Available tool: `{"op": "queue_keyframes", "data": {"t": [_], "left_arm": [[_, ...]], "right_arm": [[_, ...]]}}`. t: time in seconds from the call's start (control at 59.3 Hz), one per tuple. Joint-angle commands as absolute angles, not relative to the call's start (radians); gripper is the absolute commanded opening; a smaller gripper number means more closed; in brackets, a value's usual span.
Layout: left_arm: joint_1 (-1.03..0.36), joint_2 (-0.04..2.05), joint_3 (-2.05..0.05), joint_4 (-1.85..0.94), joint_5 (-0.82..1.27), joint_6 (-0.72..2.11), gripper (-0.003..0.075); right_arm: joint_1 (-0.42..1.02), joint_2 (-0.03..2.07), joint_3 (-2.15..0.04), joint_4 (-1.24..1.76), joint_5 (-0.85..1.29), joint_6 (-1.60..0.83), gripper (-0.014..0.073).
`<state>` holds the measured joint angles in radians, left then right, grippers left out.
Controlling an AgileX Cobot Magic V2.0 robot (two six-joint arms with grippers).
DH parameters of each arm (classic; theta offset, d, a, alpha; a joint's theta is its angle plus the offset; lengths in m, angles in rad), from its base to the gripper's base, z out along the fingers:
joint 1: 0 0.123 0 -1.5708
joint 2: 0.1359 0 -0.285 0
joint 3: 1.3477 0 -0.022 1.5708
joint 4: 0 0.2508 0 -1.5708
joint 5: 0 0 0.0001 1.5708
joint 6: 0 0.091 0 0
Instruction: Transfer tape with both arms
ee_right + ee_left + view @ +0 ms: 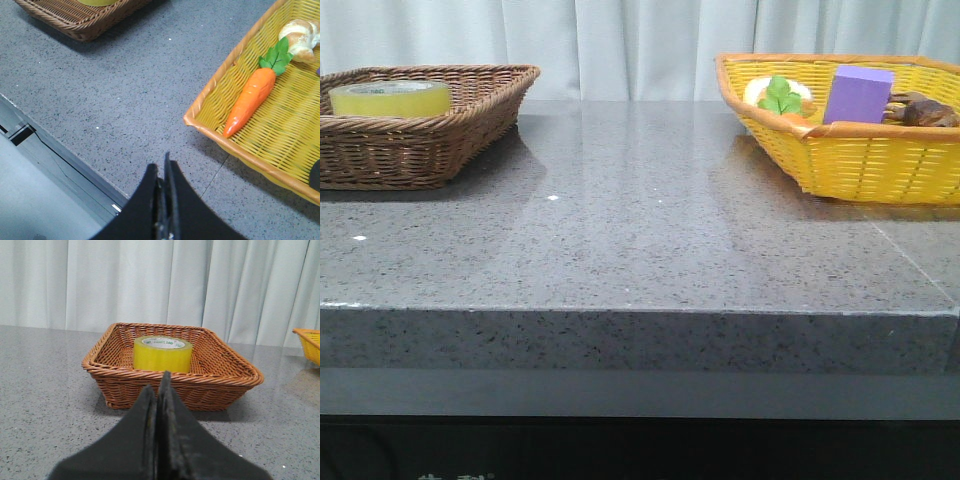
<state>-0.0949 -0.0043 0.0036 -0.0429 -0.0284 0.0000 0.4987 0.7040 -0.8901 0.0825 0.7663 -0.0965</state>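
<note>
Right wrist view alone shows whole carrot (251, 100); left wrist, tape (162, 354) lettering

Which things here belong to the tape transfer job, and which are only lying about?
For the job:
- tape
- brown basket holding it
- left gripper
- right gripper

Lying about, all in the yellow basket:
- carrot
- purple block
- bread roll
</note>
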Motion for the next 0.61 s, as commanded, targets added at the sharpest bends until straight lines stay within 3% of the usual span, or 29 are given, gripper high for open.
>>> {"op": "queue_keyframes", "data": {"t": [0.0, 0.169, 0.59], "left_arm": [[-0.102, -0.023, 0.011, -0.05, -0.109, -0.01, -0.002], [-0.102, -0.023, 0.011, -0.05, -0.109, -0.01, -0.002], [-0.102, -0.022, 0.011, -0.05, -0.107, -0.01, -0.002]], "right_arm": [[0.494, 0.704, -0.912, 0.082, 0.697, -0.106, -0.0067], [0.464, 0.672, -0.877, 0.078, 0.673, -0.106, -0.0067], [0.099, 0.328, -0.445, 0.088, 0.284, -0.106, -0.0067]]}}
